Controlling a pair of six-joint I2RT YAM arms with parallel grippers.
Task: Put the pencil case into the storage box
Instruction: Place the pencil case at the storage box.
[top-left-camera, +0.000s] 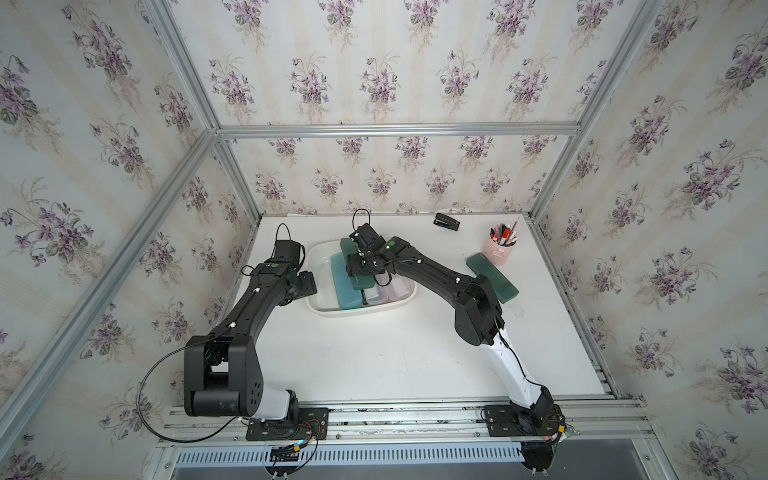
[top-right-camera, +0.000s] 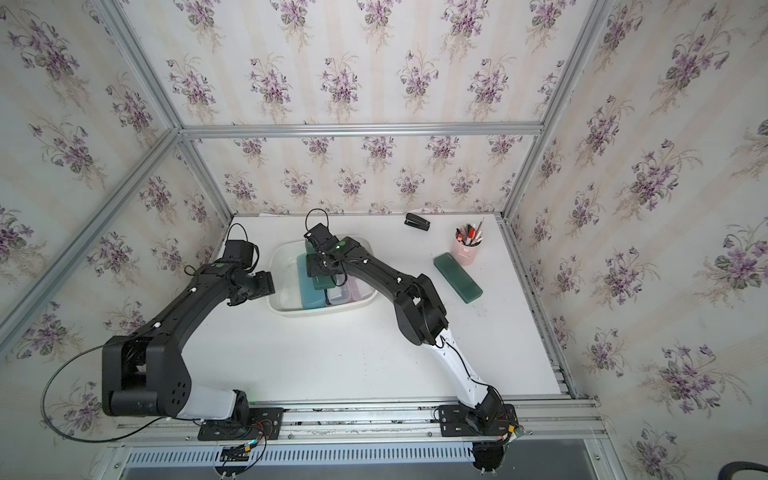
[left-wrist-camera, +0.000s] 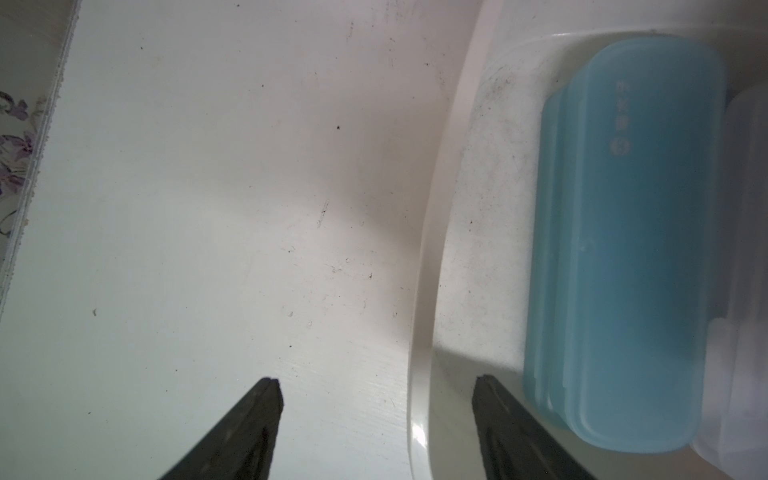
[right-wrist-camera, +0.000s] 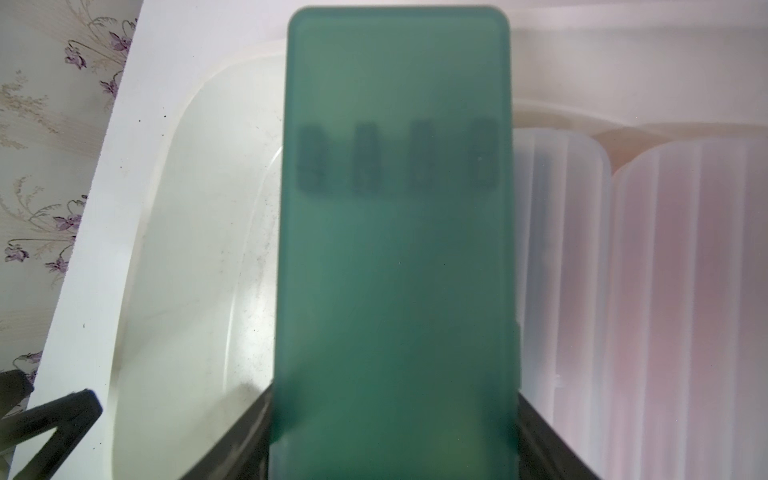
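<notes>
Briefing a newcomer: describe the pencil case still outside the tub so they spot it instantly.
Find the storage box mid-table, then the pink pen cup toward the far right corner. Beside the cup lies a dark green pencil case, flat on the tabletop. The other green case is gripped by the right hand over the box; this one lies untouched.

I counted five pencil cases: one dark green case (right-wrist-camera: 395, 249), a second dark green case (top-left-camera: 492, 277), one blue case (top-left-camera: 347, 293), one frosted white case (top-left-camera: 374, 294) and one pink case (top-left-camera: 398, 289). There was one storage box (top-left-camera: 321, 270), one pen cup (top-left-camera: 500, 253) and one stapler (top-left-camera: 446, 222).
</notes>
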